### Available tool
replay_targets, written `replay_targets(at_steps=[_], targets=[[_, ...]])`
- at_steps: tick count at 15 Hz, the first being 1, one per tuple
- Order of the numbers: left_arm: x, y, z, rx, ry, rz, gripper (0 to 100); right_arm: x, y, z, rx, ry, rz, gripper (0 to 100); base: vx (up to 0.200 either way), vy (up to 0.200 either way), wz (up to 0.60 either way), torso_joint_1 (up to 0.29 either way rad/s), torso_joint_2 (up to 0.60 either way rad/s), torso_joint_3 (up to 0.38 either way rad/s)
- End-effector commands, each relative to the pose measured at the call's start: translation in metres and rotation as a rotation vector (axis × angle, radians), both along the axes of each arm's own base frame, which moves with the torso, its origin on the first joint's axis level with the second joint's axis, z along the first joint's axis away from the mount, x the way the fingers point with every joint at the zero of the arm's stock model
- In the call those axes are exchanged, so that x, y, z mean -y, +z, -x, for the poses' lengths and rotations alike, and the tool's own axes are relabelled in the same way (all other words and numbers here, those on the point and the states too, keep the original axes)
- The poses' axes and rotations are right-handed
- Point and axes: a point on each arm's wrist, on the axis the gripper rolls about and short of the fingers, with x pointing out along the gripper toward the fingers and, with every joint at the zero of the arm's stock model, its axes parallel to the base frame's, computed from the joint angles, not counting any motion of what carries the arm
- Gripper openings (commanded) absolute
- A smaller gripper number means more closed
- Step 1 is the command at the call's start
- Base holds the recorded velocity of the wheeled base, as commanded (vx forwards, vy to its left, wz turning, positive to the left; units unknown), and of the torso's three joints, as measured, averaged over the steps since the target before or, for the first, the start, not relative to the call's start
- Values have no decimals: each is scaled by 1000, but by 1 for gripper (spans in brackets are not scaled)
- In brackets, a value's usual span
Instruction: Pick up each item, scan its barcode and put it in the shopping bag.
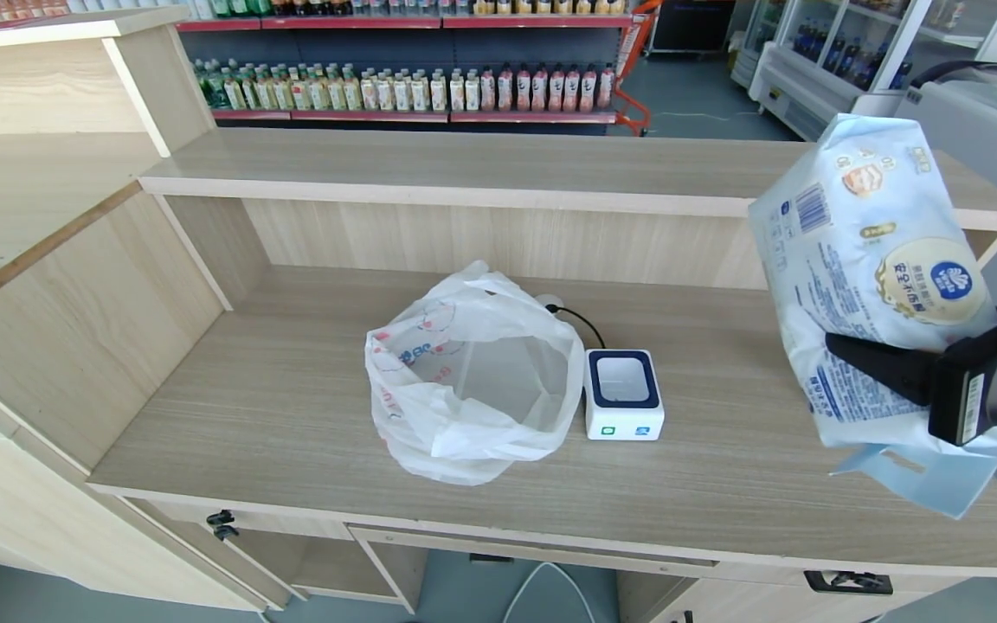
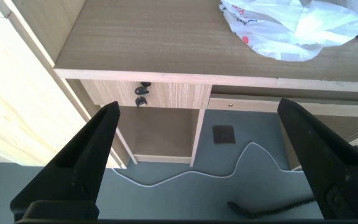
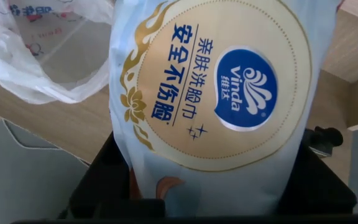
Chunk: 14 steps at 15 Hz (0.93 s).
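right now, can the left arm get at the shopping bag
Probably yes. The left gripper is open and empty in front of the counter, and nothing stands between it and the shopping bag. The package is held away at the robot's right.

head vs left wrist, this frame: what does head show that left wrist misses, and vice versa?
Head view alone: the tissue pack held up in the right gripper at the counter's right end, the scanner's glass top, and the bottle shelves behind. Left wrist view alone: the left gripper, open and in front of the counter, with a dark floor plate beyond it. Both: the open shopping bag, the countertop, and the drawer lock.
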Motion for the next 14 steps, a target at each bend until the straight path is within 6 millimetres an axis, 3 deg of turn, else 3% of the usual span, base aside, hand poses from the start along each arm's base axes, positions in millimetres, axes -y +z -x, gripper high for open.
replay_targets(at_steps=[1,6,12,14], targets=[[0,0,0,-1,0,0,100,-13,1,11,10,-30,-24,0,0,0,0,0,0,0],[0,0,0,-1,0,0,100,-22,-12,19,-5,-12,14,0,0,0,0,0,0,0],[0,0,0,-1,0,0,100,-25,-13,16,-12,-6,37,0,0,0,600,3,2,1],[0,0,0,-1,0,0,100,-23,-13,14,-11,-16,64,0,0,0,0,0,0,0]])
